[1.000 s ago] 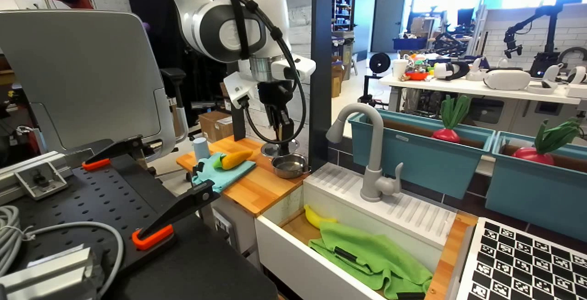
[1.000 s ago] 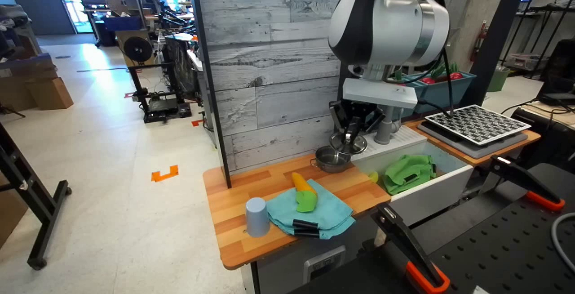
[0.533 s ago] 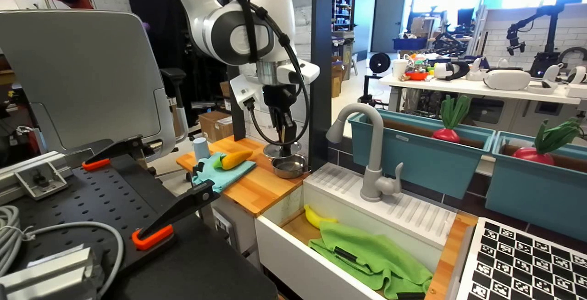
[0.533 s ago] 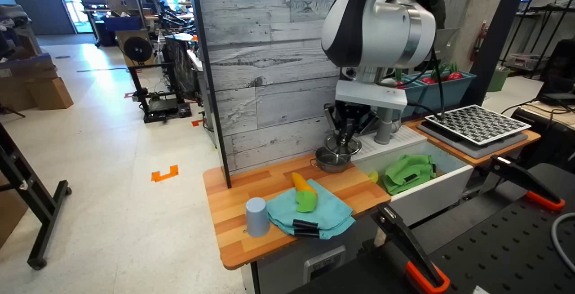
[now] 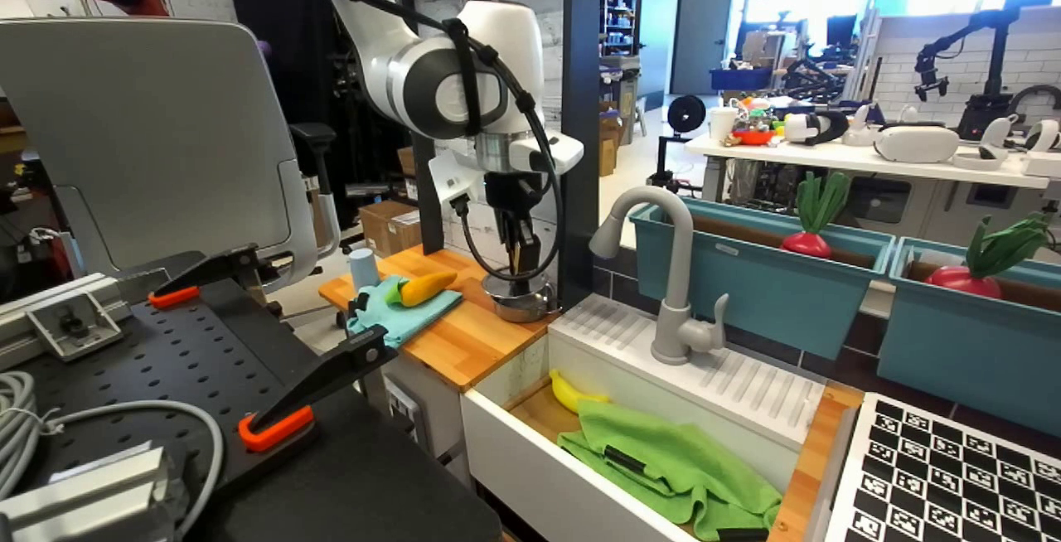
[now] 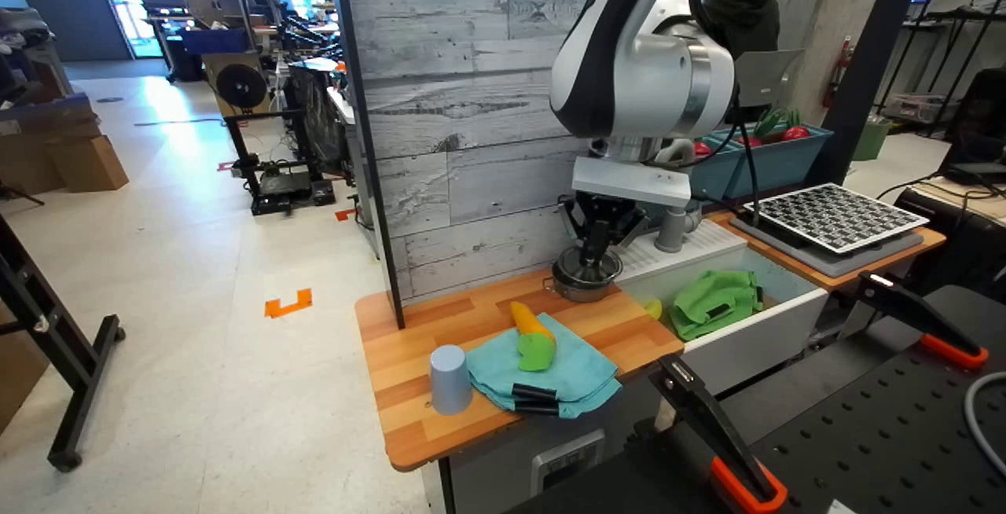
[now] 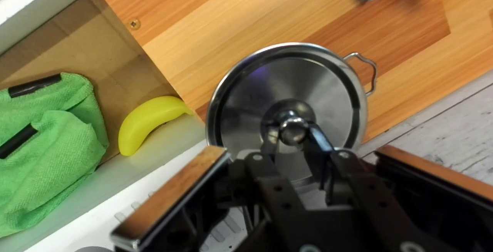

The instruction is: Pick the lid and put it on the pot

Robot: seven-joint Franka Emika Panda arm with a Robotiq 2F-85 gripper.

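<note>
Whereas the lid (image 7: 287,84) had hung clear above the pot (image 6: 581,292) moments earlier, it had now come down over it, knob (image 7: 293,129) gripped by the tool (image 7: 293,134); full seating could not be confirmed, so release was judged premature.

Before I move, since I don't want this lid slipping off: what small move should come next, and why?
I'd probably ease the lid down and slightly toward the plank wall before opening the jaws. They are closed on its knob. In both exterior views, the lid is over the pot but seems off-centre, away from that wall; I can't tell whether it is seated.
</note>
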